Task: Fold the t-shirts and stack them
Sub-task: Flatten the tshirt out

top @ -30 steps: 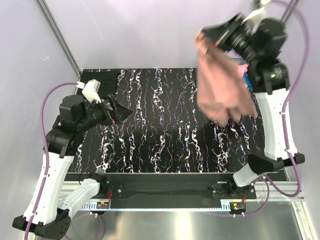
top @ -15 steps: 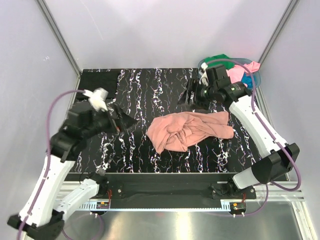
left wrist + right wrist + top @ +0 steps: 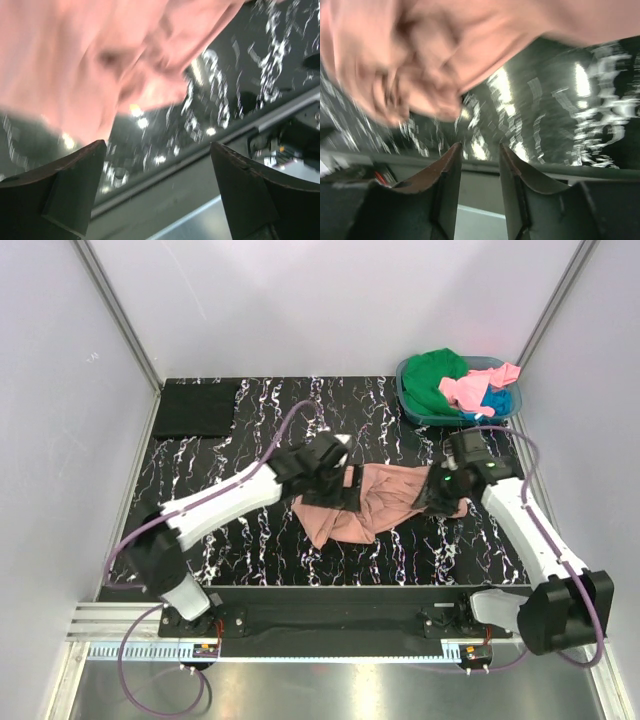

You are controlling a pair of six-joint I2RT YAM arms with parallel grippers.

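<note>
Two grippers flank the salmon-pink t-shirt [image 3: 375, 505], crumpled on the table [image 3: 250, 440], long axis running left to right. Left gripper [image 3: 335, 488] at its left end, jaws wide apart, empty; right gripper [image 3: 437, 495] at its right end, jaws narrowly apart, nothing between. Cloth lies just beyond each pair of jaws.

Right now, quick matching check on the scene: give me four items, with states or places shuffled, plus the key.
Items:
1. salmon-pink t-shirt
2. black t-shirt
3. green t-shirt
4. left gripper

States or places:
A. in the basket, far right
B. open wide, nothing between the fingers
C. crumpled at the middle of the table
D. lying flat at the far-left corner

Pairs: 1-C, 2-D, 3-A, 4-B
</note>
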